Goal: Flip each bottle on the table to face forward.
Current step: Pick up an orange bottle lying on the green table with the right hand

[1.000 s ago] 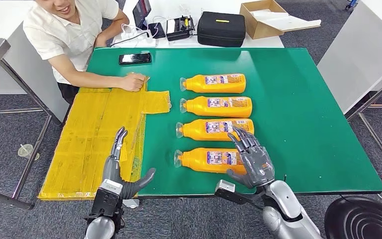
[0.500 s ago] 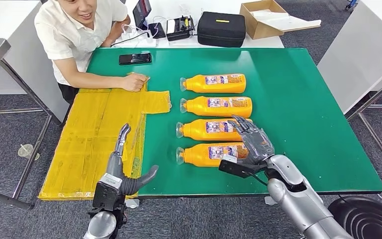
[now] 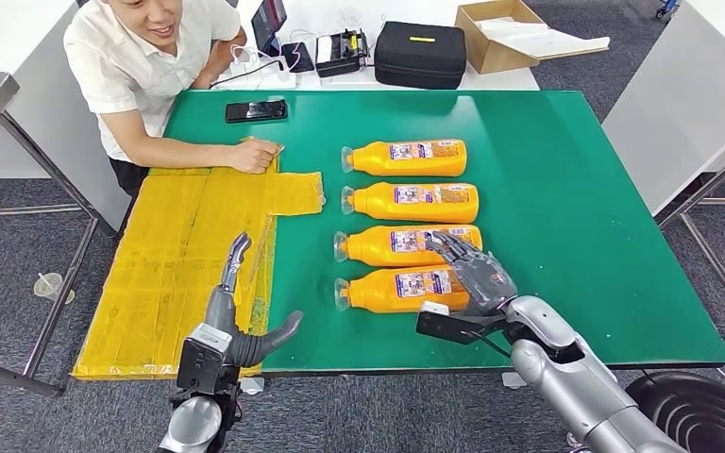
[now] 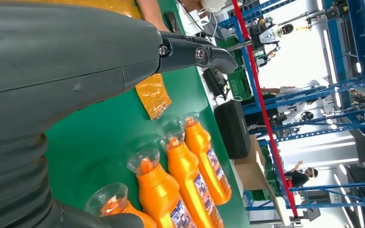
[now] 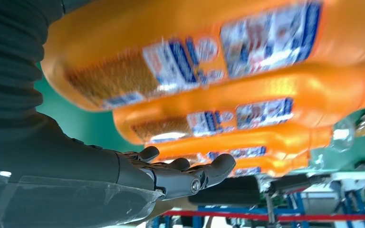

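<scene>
Right hand (image 3: 477, 274) covers the base of the nearest bottle (image 3: 401, 289), fingers spread, can't tell if it's actually gripping; left hand (image 3: 241, 326) hangs released.

Right robot hand (image 3: 473, 272) is down at the base end of the nearest bottle (image 3: 398, 289), fingers spread, reaching over toward the next bottle (image 3: 406, 244). Two more bottles (image 3: 408, 201) lie beyond on the green table (image 3: 585, 217), all capped ends left. Left robot hand (image 3: 236, 326) hovers open over yellow sheeting (image 3: 184, 255); a person's hand (image 3: 253, 156) rests at its far end.
</scene>
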